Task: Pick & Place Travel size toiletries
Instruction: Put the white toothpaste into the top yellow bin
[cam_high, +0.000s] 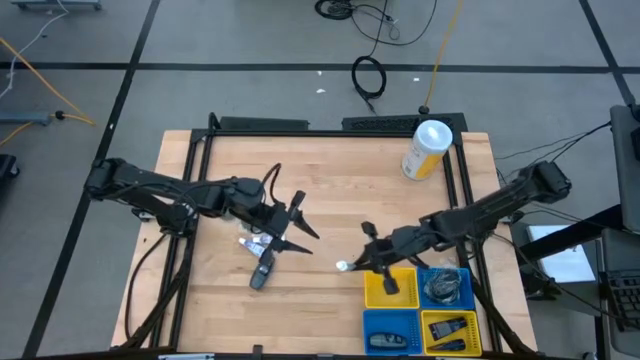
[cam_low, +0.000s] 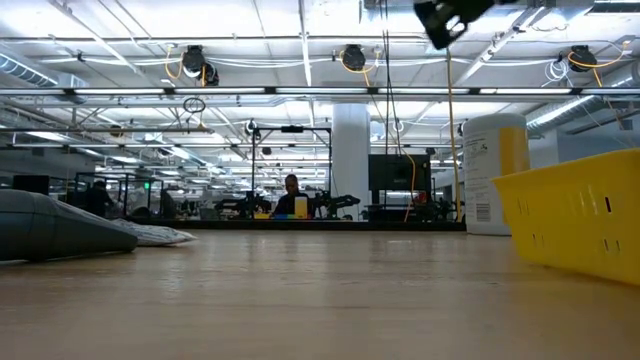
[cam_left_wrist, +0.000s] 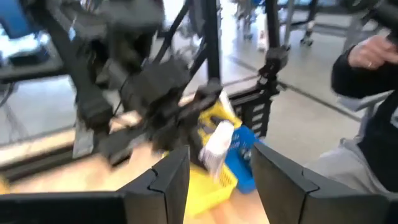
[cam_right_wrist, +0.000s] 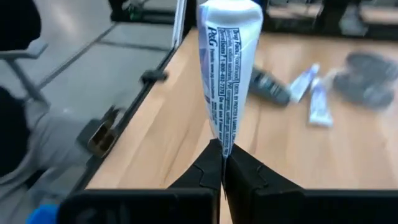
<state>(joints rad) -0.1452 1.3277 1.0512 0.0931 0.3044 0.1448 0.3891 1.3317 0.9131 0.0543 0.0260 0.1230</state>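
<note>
My right gripper (cam_high: 352, 264) is beside the yellow bin's (cam_high: 390, 288) left edge, shut on a small white tube (cam_right_wrist: 224, 68). My left gripper (cam_high: 305, 228) hovers open near the table's middle, just right of the loose toiletries. These are two white tubes (cam_high: 255, 242) and a dark grey oblong piece (cam_high: 262, 272), all lying flat on the wood. The right wrist view also shows a greyish round piece in clear wrap (cam_right_wrist: 370, 71) among them. The left wrist view looks at my right gripper and its white tube (cam_left_wrist: 217, 144). My right gripper pinches the white tube by its flat crimped end (cam_right_wrist: 222, 144), only at the fingertips (cam_right_wrist: 208, 165). The fingers slant down from the table's right. The tube runs on in line with them, cap end (cam_right_wrist: 227, 12) farthest out, lifted clear of the wood.
Four bins sit at the near right corner: yellow (cam_high: 390, 288), blue (cam_high: 447, 286), blue (cam_high: 390, 335), yellow (cam_high: 450, 330), some with items inside. A large white-and-yellow canister (cam_high: 427, 150) stands at the far right. A person's sleeve (cam_left_wrist: 367, 81) shows beyond the table.
</note>
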